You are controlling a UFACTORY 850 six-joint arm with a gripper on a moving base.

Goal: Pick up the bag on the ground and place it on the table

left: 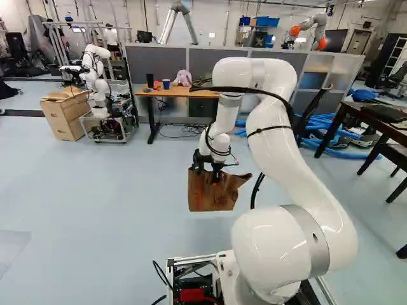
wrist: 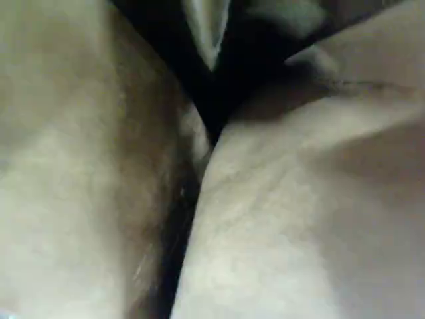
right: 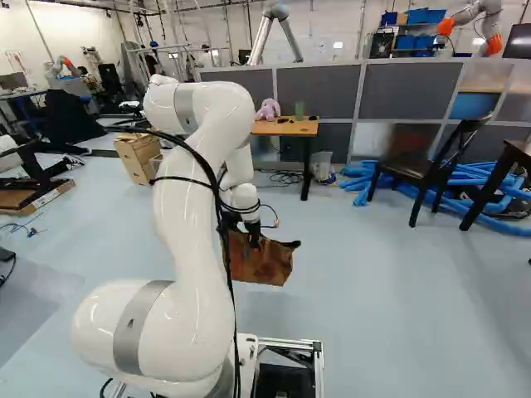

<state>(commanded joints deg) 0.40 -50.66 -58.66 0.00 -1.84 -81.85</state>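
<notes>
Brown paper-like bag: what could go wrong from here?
Slip: the black pincer meets the bag near its top, but bag material crowds the wrist view, so a firm hold isn't confirmed; lifting may lose it.
Snag: the long black cable dangles close by in the left base view and might catch.
Knock: the brown-topped table holds a blue cup and pink plush toy; placing carelessly could topple either.

Brown bag [left: 206, 198] hangs from fingers [left: 215, 183]; tbl [left: 152, 93] w/ blue cup [left: 166, 84] beyond.

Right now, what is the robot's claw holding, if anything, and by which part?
The claw holds the brown bag by its top edge, near the middle.
</notes>
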